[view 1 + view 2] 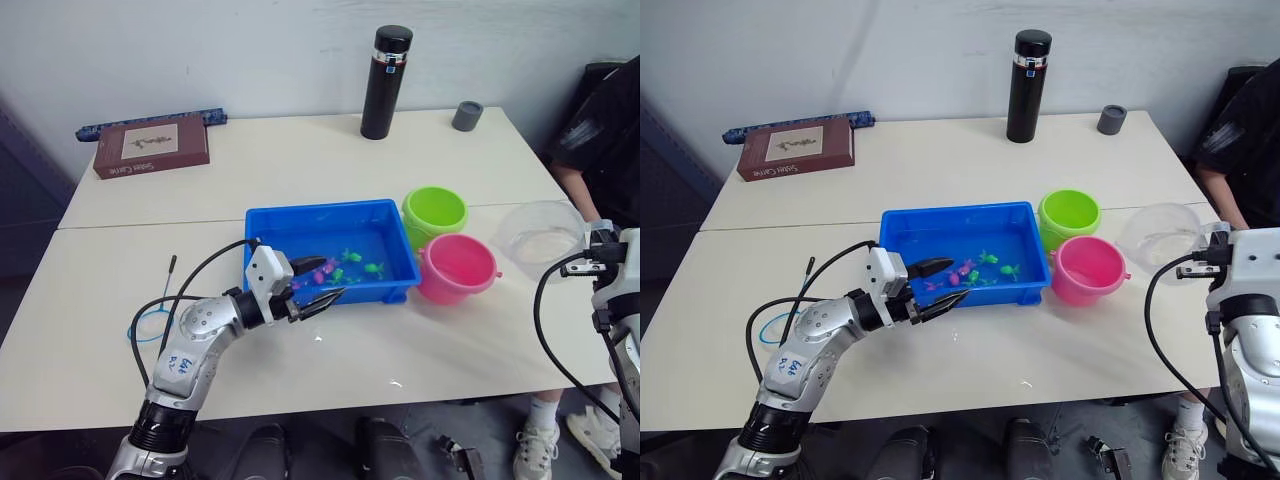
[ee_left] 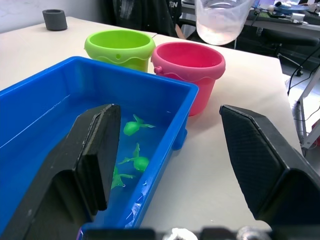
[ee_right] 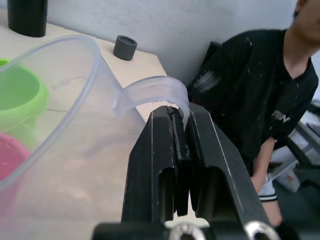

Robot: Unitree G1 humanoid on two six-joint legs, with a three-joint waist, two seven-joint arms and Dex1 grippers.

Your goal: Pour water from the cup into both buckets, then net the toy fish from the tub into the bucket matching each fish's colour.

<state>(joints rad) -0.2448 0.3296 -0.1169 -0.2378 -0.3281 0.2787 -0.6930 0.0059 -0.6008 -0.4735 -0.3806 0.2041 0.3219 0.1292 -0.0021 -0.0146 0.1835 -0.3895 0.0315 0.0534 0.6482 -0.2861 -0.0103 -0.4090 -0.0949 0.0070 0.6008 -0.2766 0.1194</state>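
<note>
The blue tub (image 1: 320, 212) sits mid-table with water in it, holding green toy fish (image 1: 352, 257) and magenta ones (image 1: 322, 270). My left gripper (image 1: 332, 277) hangs open over the tub's front rim, one finger inside and one outside, with nothing in it. The green bucket (image 1: 434, 212) and the pink bucket (image 1: 457, 265) stand close to the tub's right end. My right gripper (image 3: 177, 117) is shut on the handle of the clear cup (image 1: 540, 235), held up to the right of the pink bucket. The net (image 1: 150, 325) lies on the table left of my left arm.
A tall black flask (image 1: 385, 80) and a small grey cup (image 1: 466, 115) stand at the table's back. A brown book (image 1: 152, 145) lies at the back left. A person in black (image 1: 600, 130) sits at the table's right end, close to my right arm.
</note>
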